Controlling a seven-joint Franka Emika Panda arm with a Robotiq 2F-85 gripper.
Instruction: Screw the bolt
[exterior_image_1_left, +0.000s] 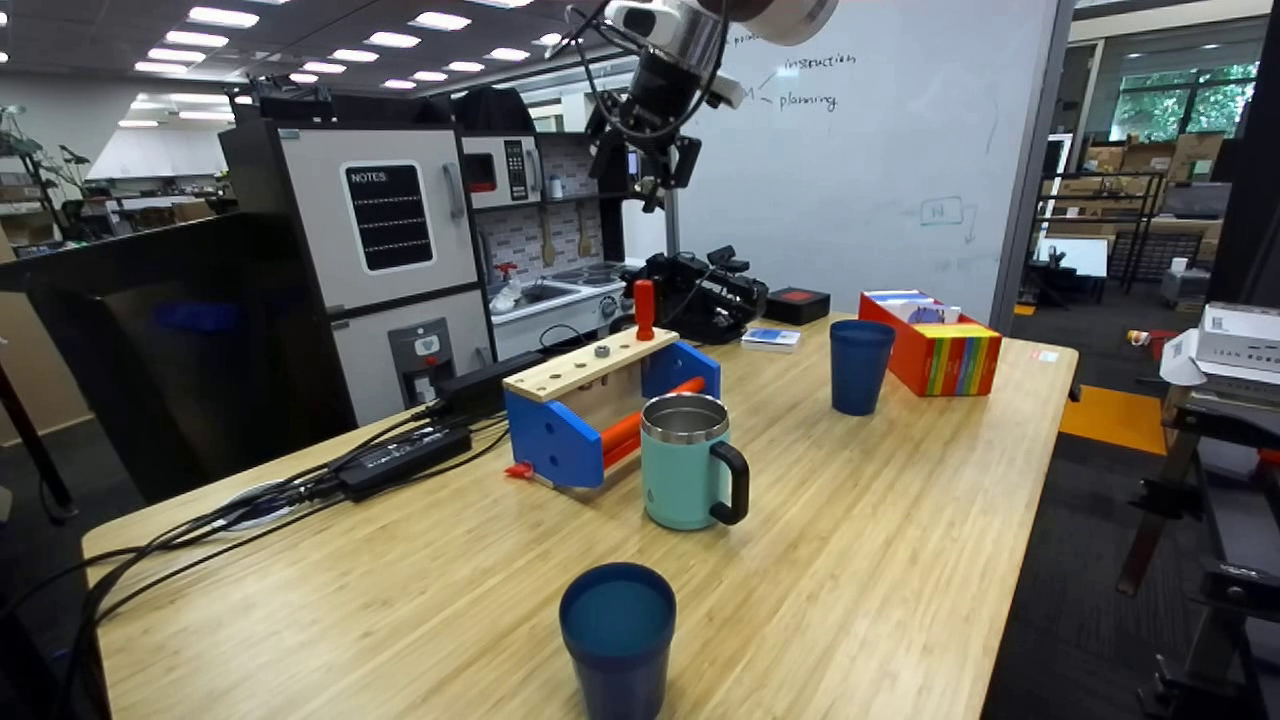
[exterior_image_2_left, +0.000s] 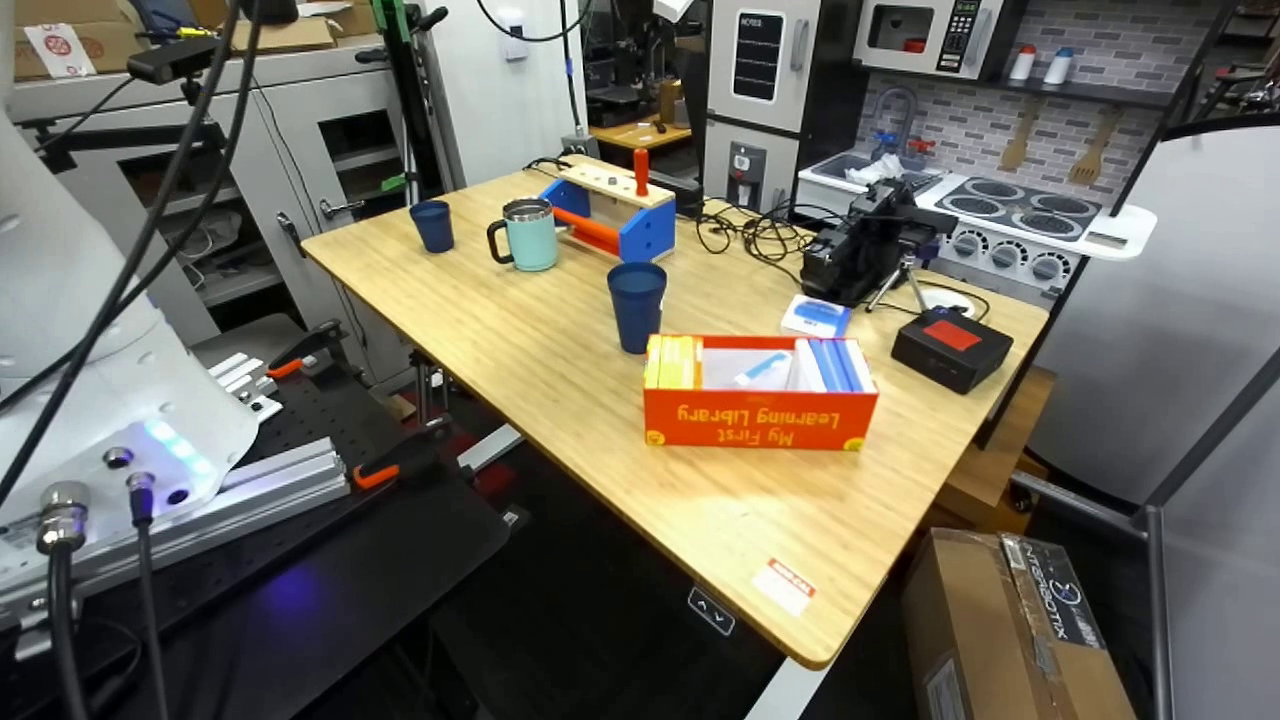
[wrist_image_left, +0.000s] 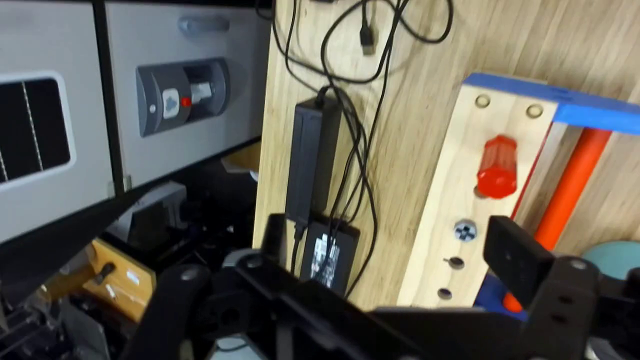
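A silver cross-head bolt (wrist_image_left: 465, 230) sits in a hole of the toy toolbox's wooden top (wrist_image_left: 425, 265). The bolt also shows small in both exterior views (exterior_image_1_left: 602, 351) (exterior_image_2_left: 612, 181). The toolbox has blue ends (exterior_image_1_left: 555, 440) (exterior_image_2_left: 648, 232) and an orange-red bar. A red-handled screwdriver (wrist_image_left: 498, 170) stands upright in the same top, beside the bolt; it shows in both exterior views (exterior_image_1_left: 645, 308) (exterior_image_2_left: 641, 172). My gripper (wrist_image_left: 390, 239) is open and empty, high above the table and toolbox; it also shows in an exterior view (exterior_image_1_left: 645, 172).
A teal mug (exterior_image_1_left: 685, 475) stands close beside the toolbox. Blue cups (exterior_image_1_left: 620, 640) (exterior_image_1_left: 860, 370) stand farther along the table. A red book box (exterior_image_2_left: 760, 418) is at one end. Black cables and adapters (wrist_image_left: 312, 160) lie behind the toolbox, near a toy kitchen (exterior_image_1_left: 390, 260).
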